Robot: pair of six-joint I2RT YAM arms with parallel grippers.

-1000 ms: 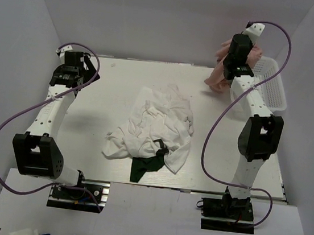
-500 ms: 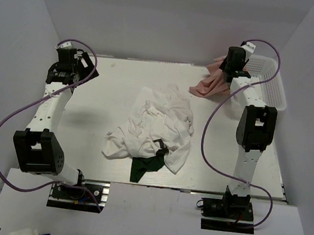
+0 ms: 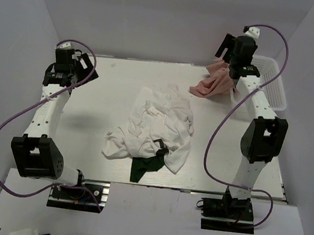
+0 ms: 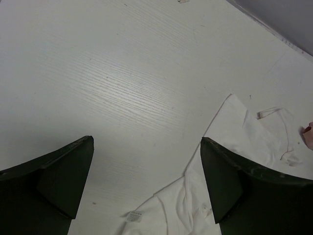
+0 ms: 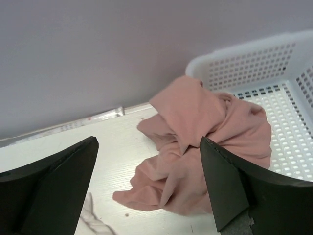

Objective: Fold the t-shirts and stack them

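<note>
A dusty pink t-shirt [image 3: 212,85] lies crumpled at the back right, partly on the table and partly over the rim of the basket; in the right wrist view this pink t-shirt [image 5: 205,142] lies below the jaws. My right gripper [image 3: 225,45] [image 5: 147,144] hangs open above it, holding nothing. A heap of white t-shirts [image 3: 159,123] fills the table's middle, with a black print [image 3: 161,149] showing and a dark green t-shirt [image 3: 145,169] under its near edge. My left gripper [image 3: 88,70] [image 4: 146,142] stands open over bare table at the back left, the white cloth [image 4: 244,142] beside its right finger.
A white lattice basket [image 3: 271,80] [image 5: 274,63] stands at the back right corner against the wall. The booth's walls close in the back and both sides. A small sewn label [image 4: 132,217] shows on the white cloth near the left jaws.
My right gripper has opened and let go of the pink t-shirt, then risen; the shirt has dropped onto the table by the basket. The left arm shifted slightly.
</note>
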